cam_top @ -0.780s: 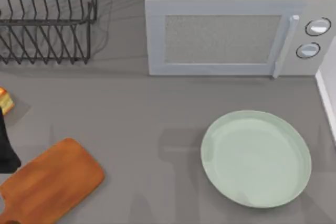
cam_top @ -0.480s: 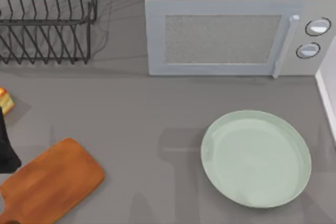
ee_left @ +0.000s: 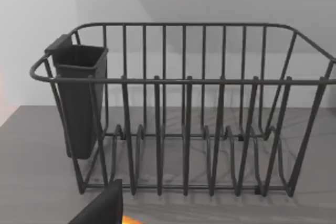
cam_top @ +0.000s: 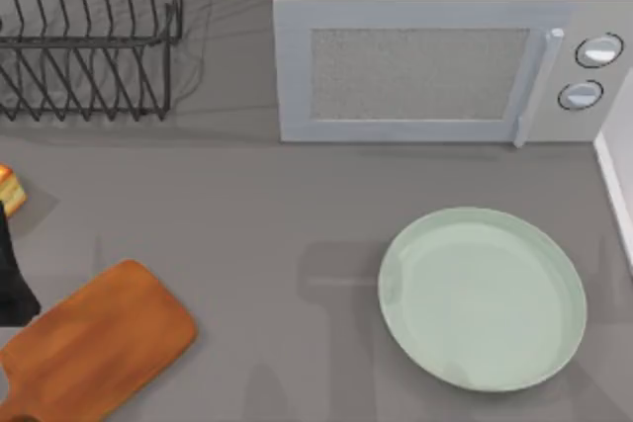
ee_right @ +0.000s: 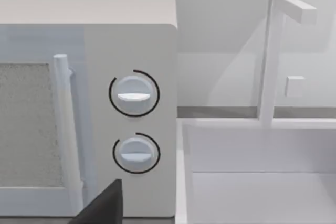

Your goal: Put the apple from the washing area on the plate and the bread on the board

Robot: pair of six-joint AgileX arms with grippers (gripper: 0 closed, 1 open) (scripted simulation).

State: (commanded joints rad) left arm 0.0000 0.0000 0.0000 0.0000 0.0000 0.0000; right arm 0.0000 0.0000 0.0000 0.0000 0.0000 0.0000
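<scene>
Because the bread (cam_top: 8, 188) lies off the board (cam_top: 94, 348), hangs beside it with the left gripper (ee_left: 105, 209), open or closed impossible to tell.

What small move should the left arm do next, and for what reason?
Probably it should carry the bread the short way toward the board and lower it there. The bread sits at the table's left edge, next to the dark left arm, and the board lies just beside it with a bare surface. The plate holds nothing yet, so the apple can wait.
</scene>
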